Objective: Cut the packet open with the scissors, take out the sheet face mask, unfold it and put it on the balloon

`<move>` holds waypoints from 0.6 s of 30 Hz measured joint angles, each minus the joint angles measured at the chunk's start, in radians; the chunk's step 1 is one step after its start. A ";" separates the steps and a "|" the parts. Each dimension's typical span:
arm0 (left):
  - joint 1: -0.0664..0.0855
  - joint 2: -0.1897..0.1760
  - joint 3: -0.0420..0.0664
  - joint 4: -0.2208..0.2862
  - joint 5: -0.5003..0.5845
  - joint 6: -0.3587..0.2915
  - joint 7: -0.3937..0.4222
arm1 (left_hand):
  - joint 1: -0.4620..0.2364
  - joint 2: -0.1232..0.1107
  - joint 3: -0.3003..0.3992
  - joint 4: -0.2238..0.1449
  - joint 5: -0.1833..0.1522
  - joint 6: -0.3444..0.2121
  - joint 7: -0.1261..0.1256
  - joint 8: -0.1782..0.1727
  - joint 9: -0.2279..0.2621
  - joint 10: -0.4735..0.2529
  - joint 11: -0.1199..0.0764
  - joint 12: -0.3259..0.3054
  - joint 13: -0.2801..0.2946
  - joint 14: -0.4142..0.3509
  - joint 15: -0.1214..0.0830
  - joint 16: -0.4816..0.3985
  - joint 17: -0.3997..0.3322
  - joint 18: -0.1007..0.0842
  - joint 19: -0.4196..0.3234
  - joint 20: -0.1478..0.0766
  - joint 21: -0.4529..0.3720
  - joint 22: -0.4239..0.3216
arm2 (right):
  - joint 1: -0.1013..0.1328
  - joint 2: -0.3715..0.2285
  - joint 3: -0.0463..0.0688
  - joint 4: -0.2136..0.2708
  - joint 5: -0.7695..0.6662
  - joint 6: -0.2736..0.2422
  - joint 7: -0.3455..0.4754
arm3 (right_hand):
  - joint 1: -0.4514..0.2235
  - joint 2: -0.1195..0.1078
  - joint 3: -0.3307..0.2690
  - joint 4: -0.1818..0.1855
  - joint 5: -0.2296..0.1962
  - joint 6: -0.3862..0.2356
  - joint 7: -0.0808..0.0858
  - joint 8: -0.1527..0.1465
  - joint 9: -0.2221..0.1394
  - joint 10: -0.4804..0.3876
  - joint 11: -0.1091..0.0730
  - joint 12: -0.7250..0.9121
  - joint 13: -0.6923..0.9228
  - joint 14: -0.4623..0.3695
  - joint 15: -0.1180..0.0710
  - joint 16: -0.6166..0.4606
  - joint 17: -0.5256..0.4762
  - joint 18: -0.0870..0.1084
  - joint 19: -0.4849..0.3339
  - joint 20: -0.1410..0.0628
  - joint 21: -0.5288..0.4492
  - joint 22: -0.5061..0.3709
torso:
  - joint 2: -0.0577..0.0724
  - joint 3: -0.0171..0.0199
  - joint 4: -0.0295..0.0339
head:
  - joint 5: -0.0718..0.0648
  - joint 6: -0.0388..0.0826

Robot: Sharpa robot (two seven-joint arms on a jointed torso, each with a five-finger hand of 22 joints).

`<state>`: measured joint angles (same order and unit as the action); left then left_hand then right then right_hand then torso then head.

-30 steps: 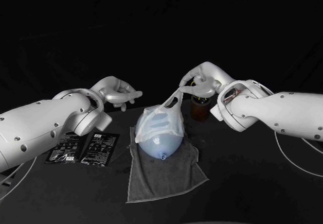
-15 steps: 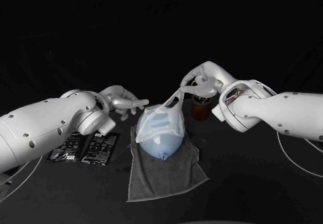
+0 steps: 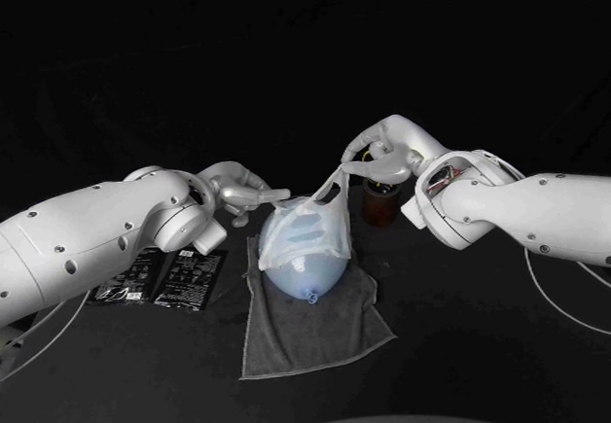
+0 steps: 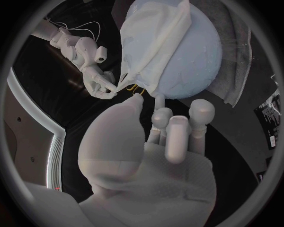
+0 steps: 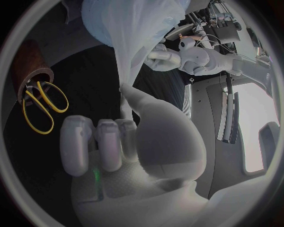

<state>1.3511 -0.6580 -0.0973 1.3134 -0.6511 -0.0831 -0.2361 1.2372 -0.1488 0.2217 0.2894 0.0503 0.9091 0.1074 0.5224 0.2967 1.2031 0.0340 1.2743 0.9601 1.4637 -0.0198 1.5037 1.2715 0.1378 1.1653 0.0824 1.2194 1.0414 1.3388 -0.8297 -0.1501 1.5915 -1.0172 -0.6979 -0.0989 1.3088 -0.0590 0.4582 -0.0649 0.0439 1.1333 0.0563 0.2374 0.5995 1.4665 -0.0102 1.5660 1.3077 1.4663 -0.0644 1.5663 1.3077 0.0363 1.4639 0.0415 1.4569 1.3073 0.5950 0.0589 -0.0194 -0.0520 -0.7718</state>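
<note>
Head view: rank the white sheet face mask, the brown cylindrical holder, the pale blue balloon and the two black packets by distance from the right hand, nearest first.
1. White sheet face mask: pinched by the right hand.
2. Brown cylindrical holder: right beside the hand.
3. Pale blue balloon: mid-table, under the mask.
4. Two black packets: far left.

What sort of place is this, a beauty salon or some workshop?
Probably a robotics test bench, not a salon: a black table, the robot's white left arm and right arm, and a balloon on a grey towel, standing in for a face, partly under the sheet face mask.
</note>
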 measured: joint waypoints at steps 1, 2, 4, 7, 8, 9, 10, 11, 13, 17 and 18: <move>0.000 0.001 0.000 -0.001 0.000 0.001 0.000 | 0.013 0.001 -0.001 -0.001 0.000 0.000 0.000 0.000 -0.001 0.002 0.002 0.004 0.007 0.000 0.000 0.000 0.001 0.000 0.002 0.002 0.004 0.004 | 0.000 0.000 0.000 0.000 0.000 0.000 0.000 | 0.000 0.000 0.000 0.000 0.000 0.000 0.000 0.000 0.000 0.000 0.000 0.000 0.000 0.000 0.000 0.000 0.000 0.000 0.000 0.000 0.000 0.000 | 0.000 0.0001 0.0000 | 0.000 -0.001; 0.000 0.002 0.000 -0.002 0.001 0.002 0.000 | 0.024 0.002 -0.001 -0.001 0.000 0.000 0.000 0.000 -0.002 0.004 0.003 0.007 0.012 0.000 0.000 0.000 0.006 0.000 0.006 0.002 0.004 0.008 | 0.000 0.000 0.000 0.001 0.000 0.000 0.000 | 0.000 0.000 0.000 0.000 0.000 0.000 0.000 0.000 0.000 0.000 0.000 0.000 0.000 0.000 0.000 -0.001 0.000 0.000 0.000 0.000 0.000 0.000 | 0.000 0.0001 -0.0001 | 0.000 -0.001; 0.000 0.003 0.000 -0.004 0.001 0.005 0.000 | 0.050 0.002 -0.003 -0.003 0.000 0.007 -0.001 0.003 -0.003 0.006 0.001 0.015 0.021 0.000 0.000 0.003 0.010 0.000 0.009 0.002 0.008 0.014 | 0.000 -0.001 0.000 0.003 0.000 0.000 -0.001 | 0.000 0.000 0.003 0.002 0.000 0.000 0.000 0.000 0.000 0.000 0.000 0.000 0.000 0.000 0.000 -0.003 0.000 0.000 0.000 0.000 0.000 0.000 | 0.000 0.0001 -0.0001 | -0.001 -0.002; 0.000 0.006 0.000 -0.006 0.001 0.008 0.000 | 0.079 0.004 -0.004 -0.004 0.000 0.014 -0.007 0.006 -0.003 0.011 -0.004 0.022 0.033 0.000 0.000 0.006 0.017 0.000 0.013 -0.002 0.014 0.021 | 0.000 -0.002 0.000 0.004 0.000 -0.001 -0.001 | 0.000 0.000 0.003 0.003 0.000 -0.001 0.001 0.000 0.000 0.000 0.000 -0.001 0.000 0.000 0.000 0.000 0.000 0.000 0.000 0.000 0.000 0.000 | 0.000 0.0001 0.0002 | -0.002 -0.003; 0.000 0.006 0.000 -0.007 0.001 0.009 -0.001 | 0.082 0.004 -0.004 -0.004 0.000 0.017 -0.005 0.006 -0.003 0.015 -0.004 0.023 0.037 0.000 0.000 0.006 0.023 0.000 0.017 -0.001 0.018 0.024 | 0.000 -0.002 0.000 0.004 0.000 -0.001 -0.001 | 0.000 0.000 0.003 0.003 0.000 0.000 0.000 -0.002 0.000 0.000 0.000 -0.001 0.000 0.000 0.000 0.001 0.000 0.000 0.000 0.000 0.000 0.000 | 0.000 0.0001 0.0003 | -0.002 -0.004; 0.000 0.007 0.000 -0.007 0.000 0.009 -0.001 | 0.096 0.005 -0.004 -0.004 0.000 0.021 -0.005 0.008 -0.004 0.019 -0.005 0.028 0.044 0.003 -0.003 0.007 0.028 0.000 0.020 -0.002 0.024 0.030 | 0.000 -0.002 0.000 0.004 0.000 -0.001 -0.002 | 0.000 0.000 0.003 0.003 0.000 0.001 -0.001 -0.002 0.000 0.000 0.000 -0.001 0.000 0.000 0.000 0.001 0.000 0.000 0.000 0.000 0.000 0.000 | 0.000 0.0001 0.0004 | -0.003 -0.004; 0.000 0.008 0.000 -0.008 -0.001 0.011 -0.002 | 0.108 0.005 -0.004 -0.004 0.000 0.028 -0.009 0.012 -0.004 0.023 -0.009 0.034 0.051 0.004 -0.004 0.011 0.031 -0.009 0.028 -0.003 0.029 0.037 | 0.000 -0.003 0.000 0.005 0.000 -0.001 -0.002 | 0.000 0.000 0.003 0.003 0.000 0.002 -0.002 -0.001 0.000 0.000 0.000 -0.001 0.000 0.000 0.000 0.001 0.000 0.000 0.000 0.000 0.000 0.000 | 0.000 0.0001 0.0004 | -0.003 -0.005; 0.000 0.008 0.000 -0.008 -0.002 0.012 -0.003 | 0.111 0.004 -0.004 -0.004 0.000 0.029 -0.011 0.014 -0.004 0.026 -0.010 0.035 0.056 0.004 -0.004 0.011 0.035 -0.015 0.029 -0.003 0.030 0.039 | 0.000 -0.003 0.000 0.005 0.000 -0.001 -0.002 | 0.000 0.000 0.003 0.003 0.000 0.002 -0.002 0.001 -0.001 0.000 0.000 -0.001 0.000 0.000 0.000 0.001 0.000 0.000 0.000 0.000 0.000 0.000 | 0.000 0.0001 0.0004 | -0.003 -0.005; 0.000 0.010 0.000 -0.009 -0.004 0.013 -0.004 | 0.128 0.002 -0.005 -0.006 0.000 0.033 -0.014 0.014 -0.004 0.032 -0.011 0.040 0.065 0.002 -0.006 0.011 0.036 -0.015 0.034 -0.005 0.035 0.047 | 0.000 -0.003 0.000 0.006 0.000 -0.001 -0.002 | 0.000 0.000 0.003 0.003 0.000 0.002 -0.002 0.002 -0.001 0.000 0.000 -0.002 0.000 0.000 0.000 0.001 0.000 0.000 0.000 0.000 0.000 0.000 | 0.000 0.0001 0.0007 | -0.003 -0.006; 0.000 0.014 0.001 -0.010 -0.014 0.017 -0.008 | 0.153 -0.002 -0.005 -0.014 0.000 0.042 -0.017 0.014 -0.004 0.049 -0.013 0.050 0.084 0.003 -0.011 0.017 0.037 -0.015 0.047 -0.007 0.047 0.063 | 0.000 -0.005 0.000 0.007 0.000 -0.002 -0.002 | 0.000 0.000 0.003 0.003 0.000 0.002 -0.002 0.002 -0.001 0.000 0.000 0.001 0.000 0.000 0.000 0.001 0.000 0.000 0.000 0.000 0.000 0.001 | 0.000 0.0001 0.0011 | -0.004 -0.008; 0.000 0.015 0.001 -0.010 -0.017 0.018 -0.010 | 0.155 -0.004 -0.005 -0.014 0.000 0.043 -0.018 0.014 -0.004 0.053 -0.014 0.055 0.090 0.003 -0.011 0.017 0.036 -0.015 0.050 -0.007 0.050 0.066 | 0.000 -0.005 0.000 0.008 0.000 -0.002 -0.003 | 0.000 0.000 0.003 0.003 0.000 0.002 -0.002 0.002 -0.001 0.000 0.000 0.001 0.000 0.000 0.000 0.001 0.000 0.000 0.000 0.000 0.000 0.001 | 0.000 0.0001 0.0011 | -0.004 -0.009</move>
<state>1.3513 -0.6433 -0.0967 1.3033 -0.6685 -0.0646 -0.2462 1.3923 -0.1532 0.2168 0.2755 0.0503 0.9523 0.0895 0.5364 0.2928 1.2565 0.0197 1.3291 1.0503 1.4670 -0.0306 1.5211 1.3080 0.1227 1.2153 0.0752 1.2696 1.1077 1.3387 -0.8350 -0.1502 1.5996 -1.0172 -0.6999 -0.1014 1.3089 -0.0592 0.4611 -0.0623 0.0436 1.1350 0.0541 0.2396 0.5988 1.4665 -0.0102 1.5674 1.3080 1.4663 -0.0643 1.5673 1.3075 0.0362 1.4637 0.0417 1.4568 1.3079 0.5947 0.0590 -0.0183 -0.0558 -0.7811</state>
